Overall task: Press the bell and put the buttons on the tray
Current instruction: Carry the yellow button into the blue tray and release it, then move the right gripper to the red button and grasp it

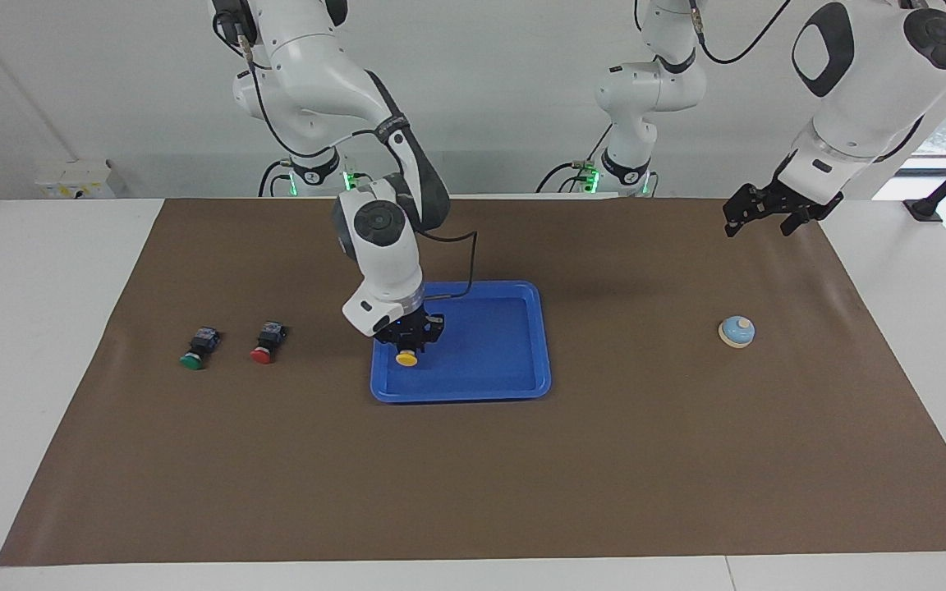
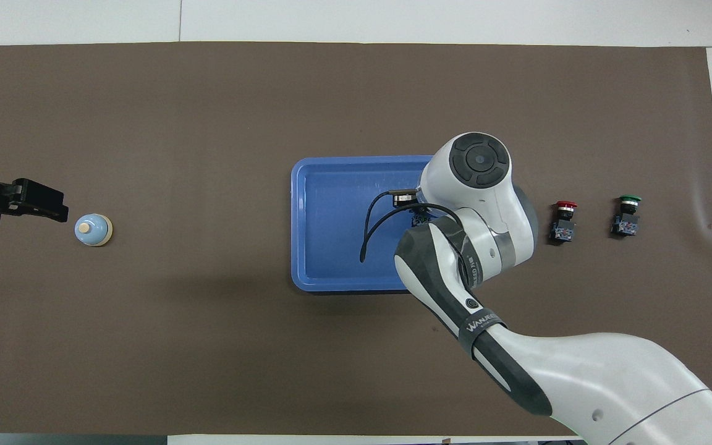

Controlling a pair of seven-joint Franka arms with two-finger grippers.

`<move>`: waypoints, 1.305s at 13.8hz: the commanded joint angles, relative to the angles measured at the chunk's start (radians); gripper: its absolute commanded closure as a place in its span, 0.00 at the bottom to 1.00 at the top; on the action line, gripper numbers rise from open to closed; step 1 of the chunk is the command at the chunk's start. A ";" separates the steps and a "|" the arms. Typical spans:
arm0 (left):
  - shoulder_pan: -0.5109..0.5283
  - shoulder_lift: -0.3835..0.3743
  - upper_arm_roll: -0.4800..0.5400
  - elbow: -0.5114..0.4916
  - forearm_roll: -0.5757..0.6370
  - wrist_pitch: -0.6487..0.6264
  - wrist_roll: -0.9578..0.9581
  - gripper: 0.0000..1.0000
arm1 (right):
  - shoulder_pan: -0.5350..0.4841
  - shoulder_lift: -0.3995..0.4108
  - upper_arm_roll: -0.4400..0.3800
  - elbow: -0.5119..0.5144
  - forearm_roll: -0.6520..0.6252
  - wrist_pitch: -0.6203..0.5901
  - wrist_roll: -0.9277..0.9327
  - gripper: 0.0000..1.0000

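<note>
Now, from the facing view: right gripper (image 1: 409, 335) clamped on the yellow button (image 1: 406, 359), cap down, hanging low over the tray (image 1: 522, 384) at its end toward the right arm, seemingly to set it just inside the rim. Plenty of bare blue floor toward the other end for the remaining two. Red button (image 1: 264, 345) and green button (image 1: 196, 349) lying apart on the brown mat (image 1: 473, 476) toward the right arm's end, room between them for fingers. Left gripper (image 1: 766, 213) waiting, jaws spread wide, up in the air near the mat's edge by the robots. Bell (image 1: 737, 331) sitting alone toward the left arm's end.

Next, overhead: right wrist hiding the yellow one; tray rim (image 2: 297, 222) partly hidden too; left gripper (image 2: 38, 204) appearing just beside the bell (image 2: 93, 229).
</note>
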 commanded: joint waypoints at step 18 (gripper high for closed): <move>0.001 -0.005 0.000 0.004 0.005 0.003 -0.009 0.00 | -0.317 -0.143 -0.013 -0.015 0.011 -0.207 -0.198 0.00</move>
